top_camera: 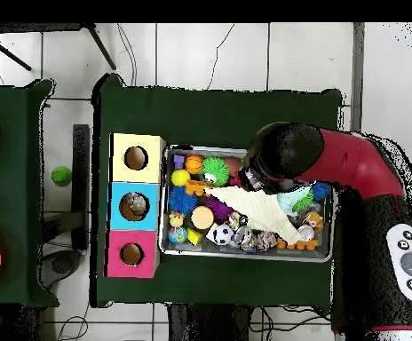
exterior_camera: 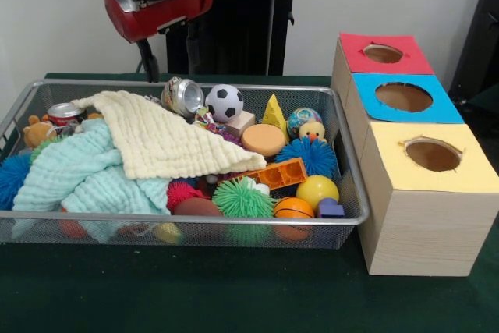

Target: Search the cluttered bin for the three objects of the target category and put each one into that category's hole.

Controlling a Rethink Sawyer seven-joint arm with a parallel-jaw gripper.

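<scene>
Jaws point(exterior_camera: 153, 70) hang above the bin's point(exterior_camera: 355, 185) near half; their spread indiscernible.

The front view sits low and close across the worktop point(exterior_camera: 234, 302), facing the robot. The overhead view looks straight down from high up. Both share the bin point(exterior_camera: 343, 154) point(top_camera: 325, 253) and the boxes.

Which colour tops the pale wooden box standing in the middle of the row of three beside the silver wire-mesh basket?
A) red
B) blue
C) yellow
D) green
B: the blue-topped pale wooden box with its large round cutout sits between the red-topped box and the yellow-topped box, in both views.
</scene>
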